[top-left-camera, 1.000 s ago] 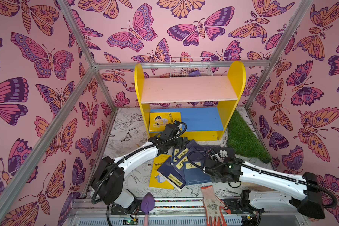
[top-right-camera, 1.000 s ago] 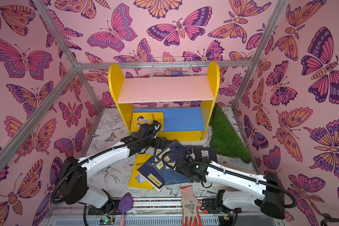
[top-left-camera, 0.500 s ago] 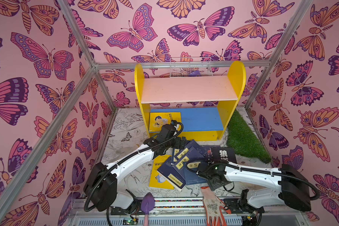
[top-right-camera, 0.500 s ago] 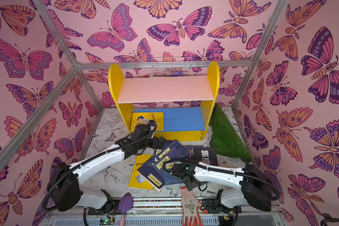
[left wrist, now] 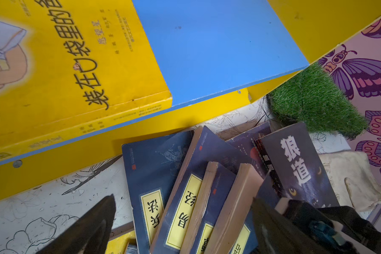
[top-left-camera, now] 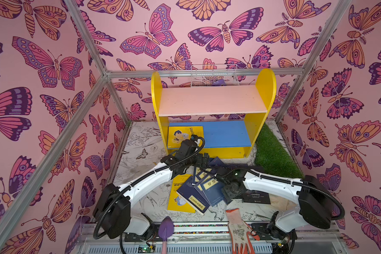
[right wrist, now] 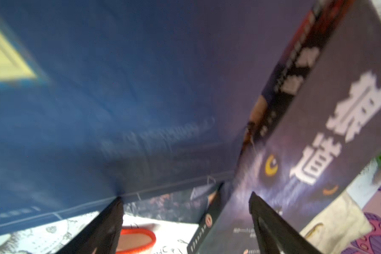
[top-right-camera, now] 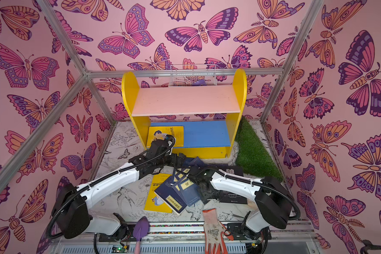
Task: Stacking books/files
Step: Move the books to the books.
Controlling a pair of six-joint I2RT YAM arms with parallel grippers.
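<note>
The sketch-printed worktop (top-left-camera: 141,149) carries a yellow shelf unit (top-left-camera: 265,88) at its far side, with a grass mat (top-left-camera: 273,154) to the right. One yellow cartoon book (top-left-camera: 184,136) lies flat on the left of the blue lower shelf (top-left-camera: 224,134). Nearer, navy books (top-left-camera: 207,191) overlap in a loose pile on another yellow book (top-left-camera: 178,204), with the wolf-cover book (left wrist: 295,162) at the pile's right. The left tool (top-left-camera: 204,159) hovers spread over the pile's far edge. The right tool (top-left-camera: 228,193), also spread, sits low at its near right. A work glove (top-left-camera: 238,228) lies at the near edge.
</note>
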